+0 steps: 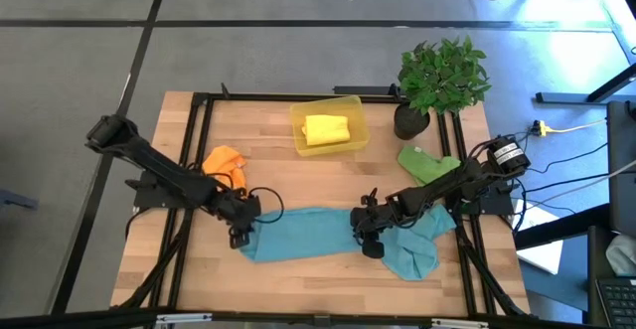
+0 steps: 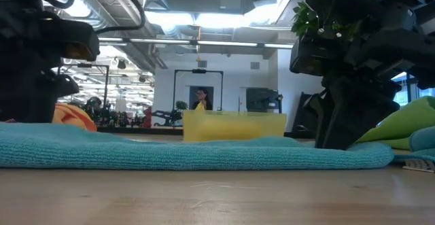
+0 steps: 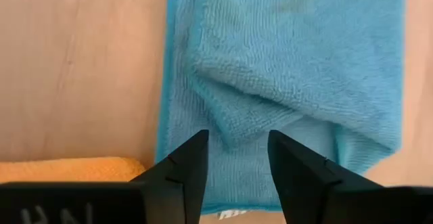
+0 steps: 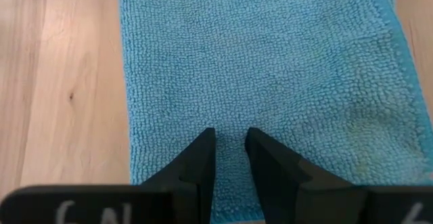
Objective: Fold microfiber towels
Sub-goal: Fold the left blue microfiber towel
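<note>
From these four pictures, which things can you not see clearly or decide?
- Right gripper on the teal towel: right wrist view does not show whether cloth is pinched between the fingers.
- Orange towel: partly covered by the left arm in high view.
- Yellow towel in the yellow bin: its folds are too small there.
- Green towel: cut by the low view's edge.

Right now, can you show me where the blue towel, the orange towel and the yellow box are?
blue towel (image 1: pixel 308 232): high view, on its flat middle stretch between the two arms.
orange towel (image 1: pixel 225 161): high view, on the top of the crumpled heap.
yellow box (image 1: pixel 359 120): high view, on its right-hand rim.
</note>
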Robot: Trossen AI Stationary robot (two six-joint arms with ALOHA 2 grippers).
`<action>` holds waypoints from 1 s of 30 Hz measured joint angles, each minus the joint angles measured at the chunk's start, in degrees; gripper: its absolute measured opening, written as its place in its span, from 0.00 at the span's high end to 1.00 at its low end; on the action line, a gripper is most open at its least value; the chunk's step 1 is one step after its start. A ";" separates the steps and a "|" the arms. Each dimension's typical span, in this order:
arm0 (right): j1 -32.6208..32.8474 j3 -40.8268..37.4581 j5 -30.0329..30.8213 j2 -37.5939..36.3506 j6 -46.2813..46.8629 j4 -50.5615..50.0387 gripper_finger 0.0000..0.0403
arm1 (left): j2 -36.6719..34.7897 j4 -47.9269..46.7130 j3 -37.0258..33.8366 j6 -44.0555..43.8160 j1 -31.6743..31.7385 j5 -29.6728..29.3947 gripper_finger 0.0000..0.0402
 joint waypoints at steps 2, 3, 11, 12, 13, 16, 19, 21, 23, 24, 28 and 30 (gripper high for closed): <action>0.00 0.00 0.04 0.00 -0.05 0.02 0.77 | -1.05 1.77 -1.14 0.03 0.27 0.01 0.64; 0.00 0.00 0.06 0.00 -0.05 0.04 0.77 | -1.37 2.10 -1.65 -0.02 0.31 0.23 0.64; -0.02 0.00 0.17 0.02 -0.05 0.11 0.77 | -1.39 2.91 -3.74 -2.09 0.16 1.06 0.64; -0.02 0.00 0.17 0.02 -0.03 0.11 0.77 | -1.39 3.54 -3.74 -1.75 0.16 1.02 0.64; -0.02 0.00 0.18 0.02 -0.02 0.11 0.77 | -1.39 4.22 -3.74 -1.26 0.16 0.79 0.64; -0.02 0.00 0.20 0.02 -0.05 0.13 0.77 | -1.39 4.98 -3.72 -0.66 0.16 -0.20 0.64; -0.02 0.00 0.22 0.02 -0.05 0.13 0.77 | -1.39 4.98 -3.72 -0.59 0.16 -0.38 0.64; -0.02 0.00 0.22 0.02 -0.05 0.13 0.77 | -1.39 5.01 -3.72 -0.57 0.14 -0.49 0.64; -0.02 0.00 0.22 0.02 -0.07 0.15 0.77 | -1.39 5.03 -3.72 -0.57 0.14 -0.75 0.64; -0.02 0.00 0.22 0.02 -0.07 0.15 0.77 | -1.38 5.05 -3.72 -0.57 0.14 -0.83 0.64; -0.02 0.02 0.24 0.02 -0.07 0.15 0.77 | -1.14 5.53 -3.72 -1.50 0.14 -0.64 0.66; -0.02 0.02 0.24 0.02 -0.07 0.17 0.77 | -0.99 6.82 -3.72 -1.52 0.14 -0.60 0.67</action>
